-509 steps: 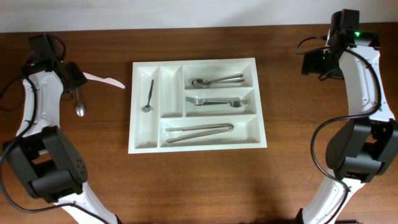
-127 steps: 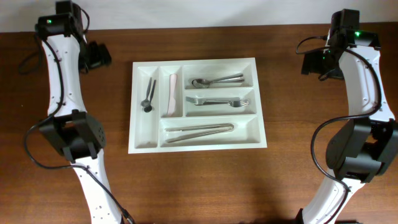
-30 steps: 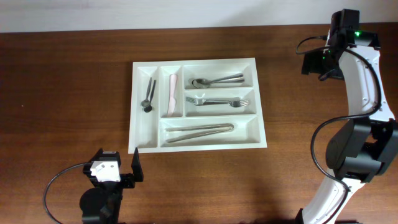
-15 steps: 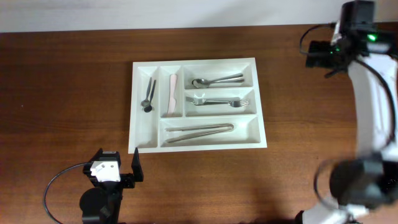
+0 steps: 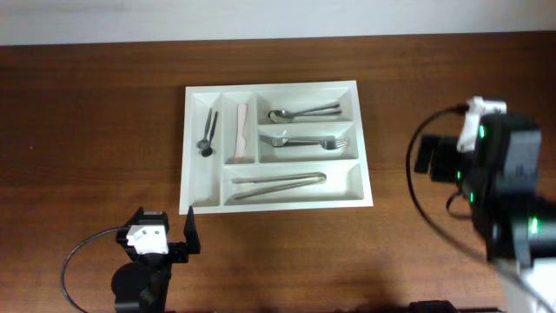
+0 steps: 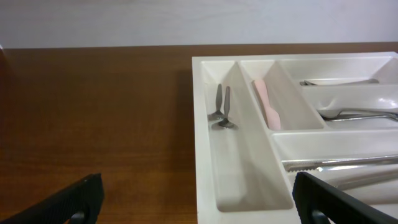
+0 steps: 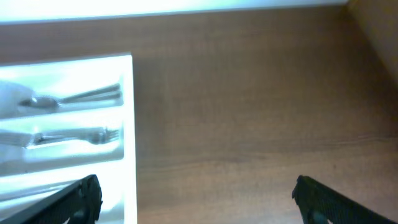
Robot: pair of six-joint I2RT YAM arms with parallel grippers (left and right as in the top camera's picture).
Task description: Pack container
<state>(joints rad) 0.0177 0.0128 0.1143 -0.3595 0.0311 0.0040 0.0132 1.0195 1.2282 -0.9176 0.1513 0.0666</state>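
The left gripper (image 6: 196,186) is hanging released at seven o'clock of the white cutlery tray (image 5: 200,189), the right gripper (image 7: 196,185), likewise released, at three o'clock.

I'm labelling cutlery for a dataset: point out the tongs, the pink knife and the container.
tongs (image 5: 278,180), overhead view, middle of the arms.
pink knife (image 5: 241,132), overhead view, middle of its length.
container (image 5: 186,148), overhead view, left rim.
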